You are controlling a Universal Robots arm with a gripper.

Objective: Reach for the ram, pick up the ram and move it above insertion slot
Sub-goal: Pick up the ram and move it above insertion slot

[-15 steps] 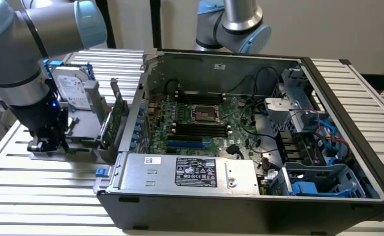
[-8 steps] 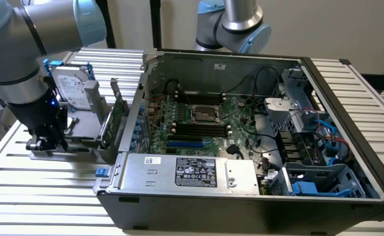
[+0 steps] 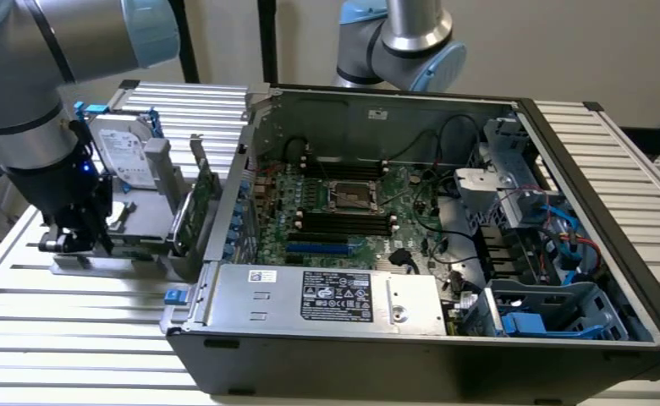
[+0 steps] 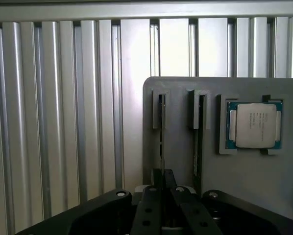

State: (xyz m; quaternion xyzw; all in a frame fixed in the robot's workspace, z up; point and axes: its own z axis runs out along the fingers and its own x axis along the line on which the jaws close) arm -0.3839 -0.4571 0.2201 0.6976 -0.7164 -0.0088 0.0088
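The ram (image 4: pixel 161 137) stands on edge in a slot of the grey holder (image 4: pixel 244 176), seen as a thin dark line. My gripper (image 4: pixel 162 196) is directly over it, its two black fingers (image 4: pixel 149 210) pressed in from either side, shut on the stick's upper edge. A second stick (image 4: pixel 198 132) stands in the neighbouring slot. In the exterior view my gripper (image 3: pixel 76 244) reaches down onto the holder (image 3: pixel 104 264) at that view's left, outside the open computer case. The black insertion slots (image 3: pixel 342 224) lie on the motherboard inside the case, below the CPU socket (image 3: pixel 350 194).
A CPU chip (image 4: pixel 254 125) rests in a pocket of the holder beside the sticks. A hard drive (image 3: pixel 127 156) and a green expansion card (image 3: pixel 202 207) stand upright on the holder. Cables and a drive cage (image 3: pixel 533 211) crowd the case's far side. A second arm (image 3: pixel 404 42) stands behind.
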